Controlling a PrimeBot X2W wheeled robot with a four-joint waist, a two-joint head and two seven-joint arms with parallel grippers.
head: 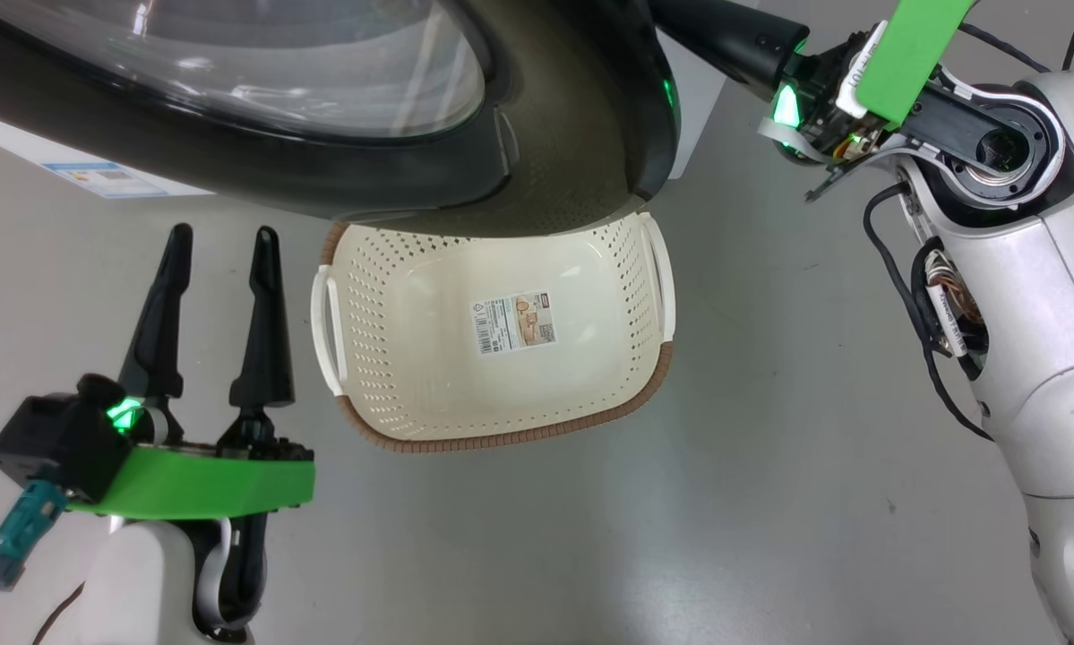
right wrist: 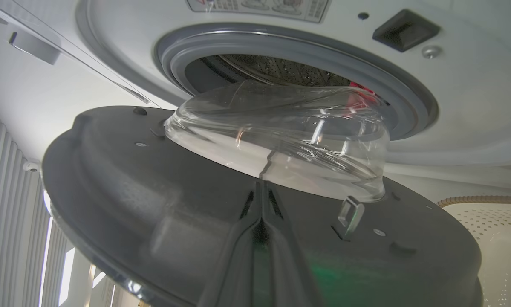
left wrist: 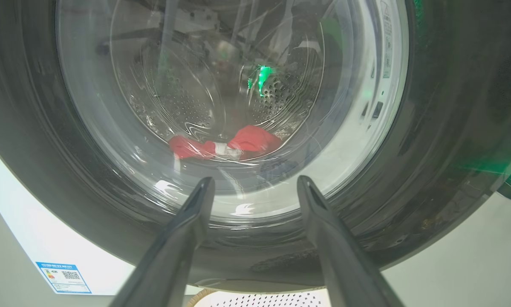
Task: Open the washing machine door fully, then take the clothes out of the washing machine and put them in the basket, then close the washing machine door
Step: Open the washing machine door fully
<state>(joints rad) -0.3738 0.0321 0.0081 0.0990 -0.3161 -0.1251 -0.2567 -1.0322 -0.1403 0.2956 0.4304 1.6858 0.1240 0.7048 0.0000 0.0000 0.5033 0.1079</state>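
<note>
The door (head: 572, 134) stands partly open, hinged on the left, with its free edge swung out to the right over the far end of the basket (head: 501, 439). The right gripper (right wrist: 261, 187) is behind that free edge, its two fingers pressed shut together and holding nothing, with the tips against or just at the door's dark inner face beside the glass bowl. The latch hook (right wrist: 350, 213) is just to the right of them in the right wrist view. So the door lies directly in front of this gripper, and the coming move is probably to open the gripper and draw back to the right, leaving the door where it is. The right arm is clearly the one placed for it.

The left gripper (head: 221, 235) is held level at door height on the left with its fingers spread wide and empty. It points at the door's outer glass (it may sit in the door's swing path, so it could need to clear).

The clothes (left wrist: 251, 140) lie low in the drum of the washing machine (right wrist: 451, 106), a red bundle seen through the glass. None are in the basket, which sits on the floor under the door's rim. A blue label (head: 111, 179) marks the machine's front, far left.
</note>
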